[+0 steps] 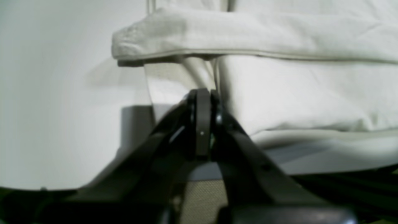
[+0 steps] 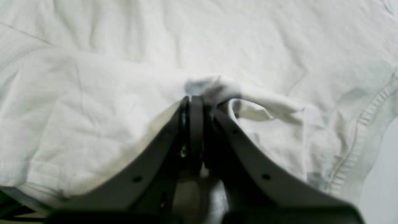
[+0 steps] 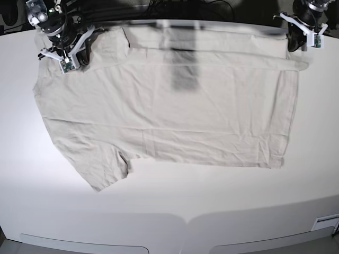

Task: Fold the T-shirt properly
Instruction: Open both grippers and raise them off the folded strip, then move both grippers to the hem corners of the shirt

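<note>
Both claws pinching T-shirt (image 3: 169,111) far edge: left claw (image 1: 202,93), right claw (image 2: 196,100).

T-shirt (image 3: 169,106): far edge hidden, dark shadow | wrist views blurred

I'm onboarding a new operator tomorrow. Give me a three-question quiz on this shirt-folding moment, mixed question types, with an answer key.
1. True or false: both end effectors are closed on cloth of the T-shirt.
2. Multiple choice: in the base view, where do the left end effector and right end effector sit? A) at the shirt's near edge B) at the shirt's far corners C) hovering over its middle
3. Fill in: the T-shirt lies spread on a white ____.

Key: 1 true; 2 B; 3 table.
</note>
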Controlling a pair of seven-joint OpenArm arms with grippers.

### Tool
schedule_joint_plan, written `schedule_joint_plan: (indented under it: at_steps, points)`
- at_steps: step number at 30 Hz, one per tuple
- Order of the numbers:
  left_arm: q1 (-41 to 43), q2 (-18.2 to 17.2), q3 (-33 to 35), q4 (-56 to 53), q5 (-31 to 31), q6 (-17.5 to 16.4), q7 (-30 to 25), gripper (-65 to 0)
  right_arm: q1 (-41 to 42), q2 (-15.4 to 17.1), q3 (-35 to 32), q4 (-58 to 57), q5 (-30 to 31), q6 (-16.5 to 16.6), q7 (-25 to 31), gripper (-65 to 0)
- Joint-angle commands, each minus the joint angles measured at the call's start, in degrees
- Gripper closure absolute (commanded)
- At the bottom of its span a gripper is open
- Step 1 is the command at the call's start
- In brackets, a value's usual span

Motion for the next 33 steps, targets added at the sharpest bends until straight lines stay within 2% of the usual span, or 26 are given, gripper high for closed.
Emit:
schedule_joint_plan:
  at_steps: [1, 10, 15, 18, 20, 22, 24, 28, 31, 33]
  points:
    - [1.1, -0.4, -1.0, -0.1, 1.8, 0.2, 4.3, 0.0, 0.1, 0.7, 0.7, 0.6, -0.9, 0.1, 0.2, 0.0]
    - [1.1, -0.4, -9.3, 0.0, 1.6, 0.1, 4.3, 0.0, 1.6, 0.7, 1.6, 0.6, -1.4, -0.1, 1.0, 0.0]
    - [1.1, -0.4, -11.6, 4.4, 1.5, -3.5, 4.3, 0.0, 3.0, 0.6, 1.6, 0.6, -0.9, -0.1, 1.2, 0.0]
    - [1.1, -0.4, -12.5, 9.2, 1.5, -3.7, 4.3, -0.4, 3.3, 0.7, 1.6, 1.3, -1.0, -0.1, 1.2, 0.0]
    - [1.1, -0.4, -13.6, 12.7, 1.2, -3.7, 4.3, -12.3, 3.3, 0.7, 1.6, 3.0, -0.9, -0.1, 0.9, 0.0]
    - [1.0, -0.4, -15.2, 16.0, -1.0, -3.7, 4.3, -18.6, 3.3, 0.7, 1.6, 5.4, -0.9, -0.1, 0.7, 0.0]
    - [0.2, -0.6, -16.8, 18.0, -4.2, -3.7, 5.3, -19.0, 3.4, 0.7, 1.9, 7.7, -0.6, -0.1, 0.7, 0.0]
    - [-5.5, -3.1, -17.3, 17.1, -11.6, -3.9, 12.4, -19.0, 6.8, 0.8, 2.3, 8.6, 3.6, 0.0, -3.4, 0.0]
    - [-11.1, -5.5, -17.3, 14.7, -17.4, -4.5, 17.4, -19.2, 10.3, 0.8, 2.3, 8.6, 4.9, 0.0, -6.2, -15.7]
    - [-15.5, -6.9, -16.7, 12.0, -20.9, -4.8, 20.8, -19.6, 12.5, 0.8, 2.3, 8.6, 4.9, 0.0, -7.6, -18.9]
